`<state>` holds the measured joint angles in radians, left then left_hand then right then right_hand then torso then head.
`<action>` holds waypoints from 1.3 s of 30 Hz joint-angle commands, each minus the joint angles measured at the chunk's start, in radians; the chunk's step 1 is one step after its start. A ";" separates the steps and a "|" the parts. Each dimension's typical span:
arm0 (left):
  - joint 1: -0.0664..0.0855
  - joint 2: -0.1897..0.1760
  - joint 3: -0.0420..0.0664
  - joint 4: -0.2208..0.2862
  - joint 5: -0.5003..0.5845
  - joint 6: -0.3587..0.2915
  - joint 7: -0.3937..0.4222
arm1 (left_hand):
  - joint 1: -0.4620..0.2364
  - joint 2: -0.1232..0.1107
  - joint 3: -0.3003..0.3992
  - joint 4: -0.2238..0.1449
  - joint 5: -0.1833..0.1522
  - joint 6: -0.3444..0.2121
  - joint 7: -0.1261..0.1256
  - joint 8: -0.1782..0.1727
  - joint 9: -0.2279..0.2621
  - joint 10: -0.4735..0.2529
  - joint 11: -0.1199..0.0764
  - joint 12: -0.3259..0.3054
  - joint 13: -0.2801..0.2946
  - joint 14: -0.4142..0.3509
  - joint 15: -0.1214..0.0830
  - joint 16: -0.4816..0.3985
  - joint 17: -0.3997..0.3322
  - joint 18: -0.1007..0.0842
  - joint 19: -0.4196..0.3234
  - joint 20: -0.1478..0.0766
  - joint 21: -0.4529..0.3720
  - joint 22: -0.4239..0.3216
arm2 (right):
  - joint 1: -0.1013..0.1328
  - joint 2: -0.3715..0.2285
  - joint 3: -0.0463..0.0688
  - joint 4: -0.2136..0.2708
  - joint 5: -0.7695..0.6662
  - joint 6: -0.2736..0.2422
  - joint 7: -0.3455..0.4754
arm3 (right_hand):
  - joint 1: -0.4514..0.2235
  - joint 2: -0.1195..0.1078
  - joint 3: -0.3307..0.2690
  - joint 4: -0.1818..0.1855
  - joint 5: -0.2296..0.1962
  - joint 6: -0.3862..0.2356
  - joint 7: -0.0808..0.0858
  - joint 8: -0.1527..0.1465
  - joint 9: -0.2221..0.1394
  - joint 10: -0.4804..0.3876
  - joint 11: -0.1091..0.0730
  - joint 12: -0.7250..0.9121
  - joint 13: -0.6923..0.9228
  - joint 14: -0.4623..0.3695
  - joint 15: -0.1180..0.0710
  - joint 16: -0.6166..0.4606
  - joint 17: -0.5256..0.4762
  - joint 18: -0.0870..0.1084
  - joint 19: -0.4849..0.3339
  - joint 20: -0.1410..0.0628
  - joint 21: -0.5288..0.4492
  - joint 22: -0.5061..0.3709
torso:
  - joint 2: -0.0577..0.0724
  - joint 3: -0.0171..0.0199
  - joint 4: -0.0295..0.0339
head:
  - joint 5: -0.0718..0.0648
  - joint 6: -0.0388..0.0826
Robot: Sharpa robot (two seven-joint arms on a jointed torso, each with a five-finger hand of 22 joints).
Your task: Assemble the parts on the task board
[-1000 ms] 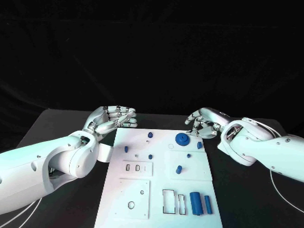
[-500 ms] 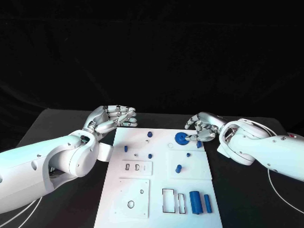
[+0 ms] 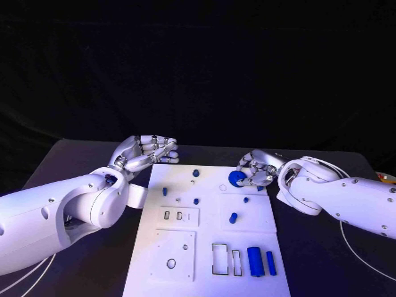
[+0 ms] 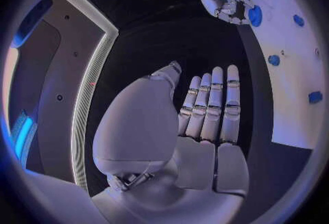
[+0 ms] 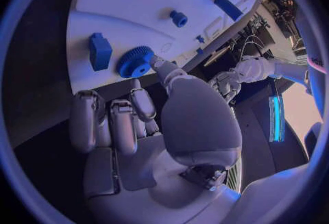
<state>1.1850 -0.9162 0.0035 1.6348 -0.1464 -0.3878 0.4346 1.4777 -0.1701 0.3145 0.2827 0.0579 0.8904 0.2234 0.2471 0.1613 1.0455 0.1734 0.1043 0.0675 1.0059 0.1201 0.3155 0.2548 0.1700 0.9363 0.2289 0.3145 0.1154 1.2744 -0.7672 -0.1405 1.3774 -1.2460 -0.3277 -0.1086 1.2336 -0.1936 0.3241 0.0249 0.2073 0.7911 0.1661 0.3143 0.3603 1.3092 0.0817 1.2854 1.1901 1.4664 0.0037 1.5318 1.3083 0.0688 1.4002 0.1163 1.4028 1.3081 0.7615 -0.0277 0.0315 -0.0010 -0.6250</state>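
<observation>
Gear (image 3: pixel 236 178) on the task board (image 3: pixel 207 247) now sits under your right robot hand (image 3: pixel 256 168), which has closed in and touches it; whether it grips, you cannot tell; left robot hand (image 3: pixel 151 150) stays open, so grasping seems underway.

Two glossy white arms dotted with small dark screws end in a silver segmented left hand (image 3: pixel 150 151) and right hand (image 3: pixel 260 168).

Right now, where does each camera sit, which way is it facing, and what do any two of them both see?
Head view: on the robot's head, looking down at the task board; both arms enter.
Left wrist view: behind the left hand, fingers extended, facing across the board's edge.
Right wrist view: behind the right hand, facing the blue gear.
Shared: all three show the gear and the right hand at it.
</observation>
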 commanded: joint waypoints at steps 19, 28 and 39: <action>0.001 0.000 0.001 0.000 0.004 0.022 0.002 | -0.009 0.004 -0.004 -0.001 -0.006 -0.003 0.005 -0.004 -0.001 -0.004 0.000 -0.005 0.000 0.002 0.006 -0.007 0.001 0.013 0.005 0.003 -0.002 -0.001 | -0.007 0.019 -0.002 -0.030 -0.061 0.024 -0.018 | 0.048 0.030 0.046 -0.014 0.005 0.005 0.003 0.029 0.003 0.048 0.001 0.071 0.083 0.079 0.007 0.012 0.136 -0.013 0.021 0.001 0.020 0.042 | 0.000 0.0005 -0.0018 | 0.002 -0.006; 0.001 0.001 0.001 -0.001 0.004 0.024 0.001 | -0.008 0.004 -0.005 -0.002 -0.006 -0.003 0.005 -0.004 0.000 -0.003 0.000 -0.007 0.000 0.002 0.005 -0.008 0.003 0.013 0.006 0.003 -0.002 -0.002 | -0.010 0.021 -0.003 -0.026 -0.086 0.001 -0.025 | 0.037 0.041 0.117 -0.023 -0.021 0.110 -0.028 0.079 0.025 0.087 -0.024 0.114 0.139 0.081 -0.012 0.014 0.146 -0.016 0.030 -0.013 0.030 0.060 | -0.001 0.0009 -0.0014 | -0.001 -0.008; 0.001 0.000 0.001 -0.002 0.004 0.025 0.001 | -0.007 0.005 -0.005 -0.002 -0.006 -0.002 0.005 -0.004 0.000 -0.002 0.000 -0.007 0.000 0.002 0.005 -0.008 0.004 0.013 0.006 0.003 -0.003 -0.002 | -0.012 0.014 -0.003 0.008 -0.129 -0.137 -0.016 | 0.026 0.048 0.161 -0.028 -0.020 0.145 -0.047 0.096 0.044 0.117 -0.041 0.140 0.177 0.083 -0.028 0.016 0.154 -0.022 0.046 -0.029 0.045 0.084 | -0.002 0.0014 -0.0021 | 0.000 0.000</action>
<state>1.1851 -0.9174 0.0036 1.6318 -0.1457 -0.3818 0.4308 1.4777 -0.1701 0.3145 0.2827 0.0579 0.8904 0.2234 0.2471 0.1615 1.0455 0.1734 0.1005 0.0674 1.0059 0.1201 0.3114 0.2575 0.1700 0.9363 0.2289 0.3145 0.1145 1.2627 -0.7534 -0.1443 1.3776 -1.3271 -0.3964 -0.1198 1.2630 -0.1578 0.4789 -0.0030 0.1811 0.8755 0.1680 0.3723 0.3620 1.4217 0.0405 1.4217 1.3082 1.4665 -0.0183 1.5434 1.3078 0.0535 1.4432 0.0878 1.4423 1.3075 0.7603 -0.0266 0.0297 -0.0021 -0.6275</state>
